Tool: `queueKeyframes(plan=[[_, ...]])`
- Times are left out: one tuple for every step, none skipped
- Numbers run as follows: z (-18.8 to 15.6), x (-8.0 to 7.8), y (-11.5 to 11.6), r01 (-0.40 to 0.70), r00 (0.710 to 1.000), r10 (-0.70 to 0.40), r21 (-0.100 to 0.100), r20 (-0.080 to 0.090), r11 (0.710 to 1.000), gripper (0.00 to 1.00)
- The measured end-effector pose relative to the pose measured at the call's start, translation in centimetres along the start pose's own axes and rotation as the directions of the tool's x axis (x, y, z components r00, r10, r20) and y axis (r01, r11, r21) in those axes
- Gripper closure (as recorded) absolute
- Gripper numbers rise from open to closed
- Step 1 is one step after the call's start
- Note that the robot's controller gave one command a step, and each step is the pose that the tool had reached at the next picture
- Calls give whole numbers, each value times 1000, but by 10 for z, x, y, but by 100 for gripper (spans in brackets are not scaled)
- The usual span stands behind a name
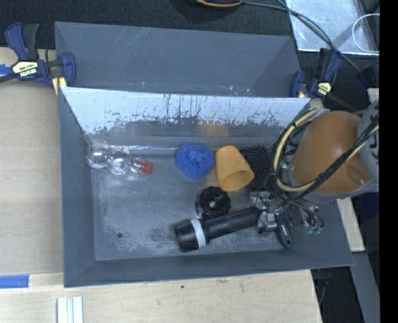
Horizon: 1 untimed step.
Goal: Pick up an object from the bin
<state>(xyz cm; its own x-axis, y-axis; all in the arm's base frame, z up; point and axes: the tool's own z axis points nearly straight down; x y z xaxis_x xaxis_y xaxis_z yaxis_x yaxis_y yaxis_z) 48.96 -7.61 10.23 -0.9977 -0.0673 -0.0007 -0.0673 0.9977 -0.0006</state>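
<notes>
A: What do we see closest to us?
B: A black tube [215, 228] with a white ring, at 5 o'clock in the bin [131, 210]. The gripper [274, 222] sits at its 3 o'clock end; we can't tell if it's clamped. Further back: black cap [212, 200], orange cup [234, 169], blue ball [194, 161].

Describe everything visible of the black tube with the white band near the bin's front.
The black tube lies flat on the bin floor near the front wall, looking like hard plastic. Its wider left end is ringed by a white band; the slimmer body runs right and slightly upward to the hand, which covers its far end. A round black cap sits just behind it; whether they touch is unclear.
</notes>
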Motion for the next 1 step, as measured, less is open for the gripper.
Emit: queueKeyframes(plan=[[-23,-2,-1,1,1000,-1,2,5,1000,100]])
